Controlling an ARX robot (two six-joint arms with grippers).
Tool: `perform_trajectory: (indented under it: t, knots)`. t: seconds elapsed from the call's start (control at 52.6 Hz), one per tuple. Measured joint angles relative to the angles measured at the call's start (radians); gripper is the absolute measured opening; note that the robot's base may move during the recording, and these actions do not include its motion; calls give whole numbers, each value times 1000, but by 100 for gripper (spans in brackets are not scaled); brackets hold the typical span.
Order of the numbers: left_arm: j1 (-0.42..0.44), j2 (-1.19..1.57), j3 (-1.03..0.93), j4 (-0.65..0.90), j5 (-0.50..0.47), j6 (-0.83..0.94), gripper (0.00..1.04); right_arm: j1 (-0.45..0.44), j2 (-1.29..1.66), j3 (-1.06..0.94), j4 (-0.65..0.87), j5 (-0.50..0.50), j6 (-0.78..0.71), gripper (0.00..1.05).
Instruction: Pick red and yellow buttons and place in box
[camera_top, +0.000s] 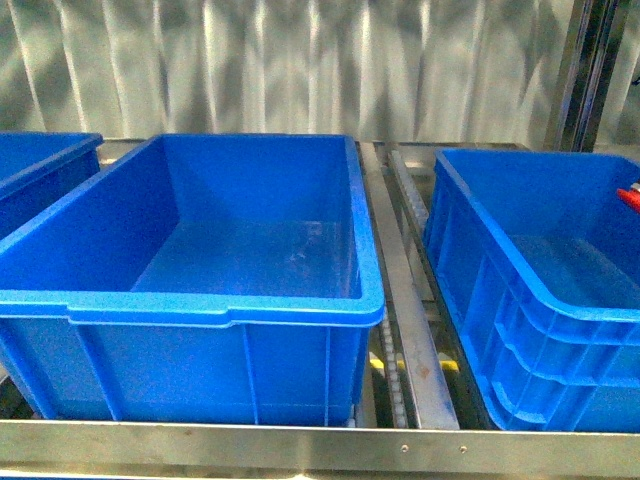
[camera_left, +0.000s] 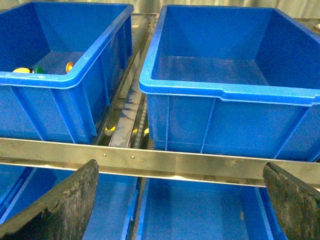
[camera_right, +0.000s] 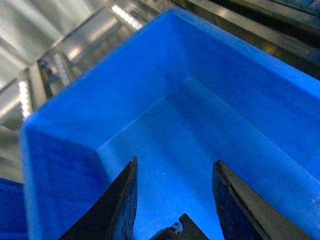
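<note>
L fingers (camera_left: 65, 205) are spread wide w/ nothing betw. them, hanging short of the metal rail (camera_left: 160, 160) at the rack's front edge. Straight beyond them, past the rail, sits the box (camera_left: 225, 90), bare blue floor inside. A yellow button (camera_left: 22, 70) lies well apart from the L fingers, farther out and off to the robot's L, in the L bin (camera_left: 50, 80) next to the box, near that bin's front wall. A green cap (camera_left: 38, 69) is right beside it and an orange cap (camera_left: 69, 66) is near. R fingers (camera_right: 120, 205) are part-open w/ a black object betw. them, pointing down into a blue bin (camera_right: 165, 75) close to an inner corner; can't tell which bin. In the front view a small red bit (camera_top: 628, 196) shows at the frame edge over the R bin (camera_top: 520, 300); can't tell what it is.
</note>
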Motion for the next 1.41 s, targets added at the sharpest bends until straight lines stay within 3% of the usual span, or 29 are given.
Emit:
perform_trajectory:
  t: [0.114, 0.38, 0.704, 1.103, 1.408]
  knots:
    - [0, 0, 0, 0, 0, 0, 97, -4, 144, 147, -129, -20, -73, 39]
    - [0, 0, 0, 0, 0, 0, 97, 7, 360, 317, -276, -41, -180, 39]
    - [0, 0, 0, 0, 0, 0, 97, 8, 472, 364, -371, -29, -229, 39]
    - [0, 0, 0, 0, 0, 0, 97, 9, 327, 255, -315, -22, -264, 98]
    - [0, 0, 0, 0, 0, 0, 97, 10, -44, -15, -244, -24, -239, 98]
